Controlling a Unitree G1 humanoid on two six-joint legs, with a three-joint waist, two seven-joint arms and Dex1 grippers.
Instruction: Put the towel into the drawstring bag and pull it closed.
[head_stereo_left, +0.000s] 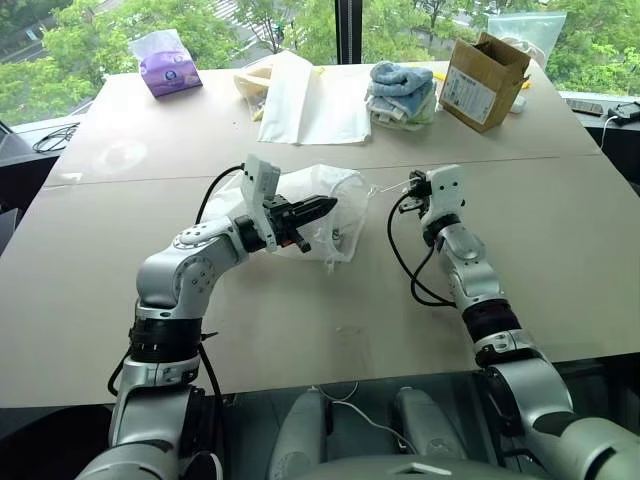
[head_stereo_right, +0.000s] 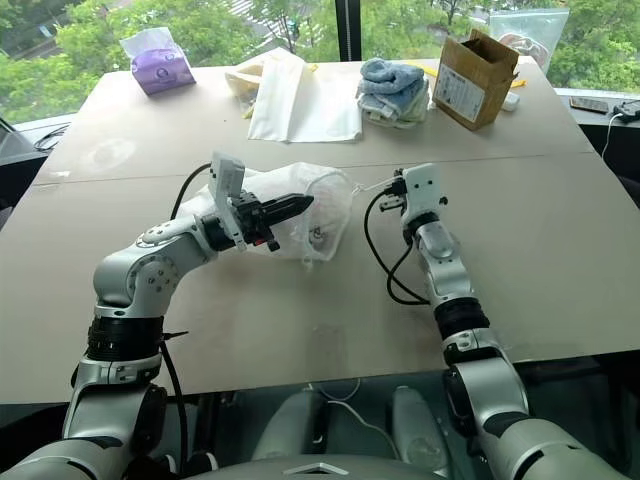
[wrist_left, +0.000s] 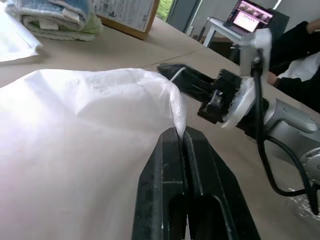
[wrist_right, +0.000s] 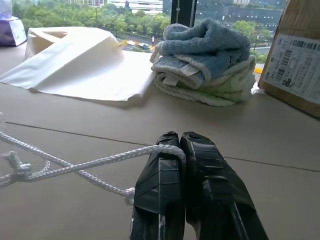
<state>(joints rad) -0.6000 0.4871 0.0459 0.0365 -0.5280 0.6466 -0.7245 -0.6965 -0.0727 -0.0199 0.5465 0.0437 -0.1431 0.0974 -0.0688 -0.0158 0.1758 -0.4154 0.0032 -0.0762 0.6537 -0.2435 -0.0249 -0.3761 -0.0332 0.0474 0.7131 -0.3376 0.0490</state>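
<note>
At the far left of the beige table (head_stereo_left: 90, 300) sat a purple tissue pack (head_stereo_left: 166, 63). Nearer, the left gripper (head_stereo_left: 322, 208) was clamped on the thin cloth of the white drawstring bag (head_stereo_left: 335, 190), which lay bulging at the table's middle — the fabric edge ran pinched between its two black fingers (wrist_left: 165, 170). Whether the small pale towel was inside the bag could not be told. Behind it lay a flat cream-white cloth sheet (head_stereo_left: 315, 100), then a folded stack of blue and light-green towels (wrist_right: 205, 65). To the bag's right the right gripper (wrist_right: 180, 140) had its fingers pressed together on the white braided drawstring cord (wrist_right: 85, 164) — the cord ran from the bag's mouth to its tips. Further right, at the table's far edge, stood a brown cardboard box (head_stereo_left: 483, 80).
</note>
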